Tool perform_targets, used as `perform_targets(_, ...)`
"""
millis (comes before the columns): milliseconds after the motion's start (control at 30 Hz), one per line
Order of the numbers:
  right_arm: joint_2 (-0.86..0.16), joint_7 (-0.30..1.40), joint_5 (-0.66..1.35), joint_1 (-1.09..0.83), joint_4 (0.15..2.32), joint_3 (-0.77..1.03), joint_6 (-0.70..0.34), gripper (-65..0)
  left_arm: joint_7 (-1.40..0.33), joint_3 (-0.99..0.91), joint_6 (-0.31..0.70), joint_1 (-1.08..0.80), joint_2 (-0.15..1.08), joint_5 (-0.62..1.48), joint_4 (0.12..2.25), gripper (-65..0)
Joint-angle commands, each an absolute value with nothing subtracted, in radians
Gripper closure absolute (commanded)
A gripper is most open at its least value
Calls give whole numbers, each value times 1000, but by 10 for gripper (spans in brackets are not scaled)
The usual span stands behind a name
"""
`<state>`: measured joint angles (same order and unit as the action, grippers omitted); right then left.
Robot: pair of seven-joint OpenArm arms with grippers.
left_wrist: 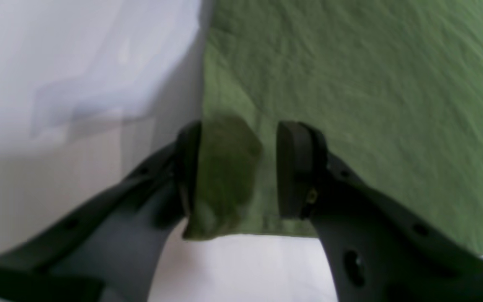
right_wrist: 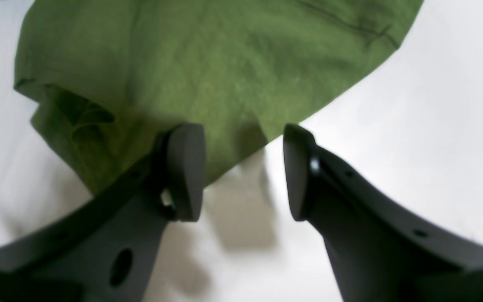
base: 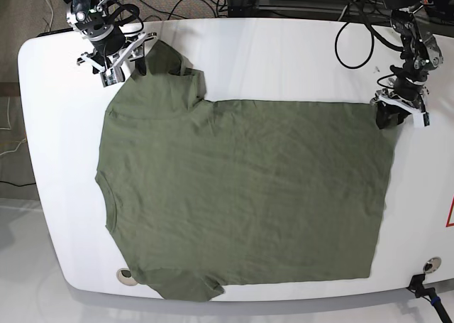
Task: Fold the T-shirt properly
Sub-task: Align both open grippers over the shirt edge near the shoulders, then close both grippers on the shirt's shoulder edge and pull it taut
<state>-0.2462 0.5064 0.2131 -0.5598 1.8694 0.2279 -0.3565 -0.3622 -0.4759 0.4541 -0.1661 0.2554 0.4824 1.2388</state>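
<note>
The olive-green T-shirt (base: 241, 195) lies spread flat on the white table (base: 298, 60), neck at the left and hem at the right in the base view. My left gripper (base: 399, 115) is at the far hem corner. In the left wrist view the left gripper (left_wrist: 237, 167) is open, with a raised bit of the T-shirt (left_wrist: 350, 84) corner between the jaws, against one pad. My right gripper (base: 117, 62) is at the far sleeve. In the right wrist view the right gripper (right_wrist: 243, 172) is open over the edge of the T-shirt (right_wrist: 203, 63), holding nothing.
Black cables (base: 355, 25) run along the table's far edge near the arm bases. A round grommet (base: 125, 273) sits near the front left edge, another (base: 430, 265) near the front right. The table's rounded edges surround the shirt closely.
</note>
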Motion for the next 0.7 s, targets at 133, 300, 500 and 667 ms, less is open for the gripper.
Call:
perform_targets(133,-256,496,261,-553,1880,232,-356,-285,-491,-471,445,-172,258,456,1237,-68)
perform_targets(300,-255,514,270,-550,1883,231,-360,-285,-464,-471,446,-169,261,455,1236,-18)
perform_targets(500,-251,539,298,-524,1814,268,-429,-284,-471,-472,448,-169,262,450,1236,0)
perform_targets(667,-239,557,312,-515,1780,302,-458,-286,-469,-470,447,-165,268,451,1238,0)
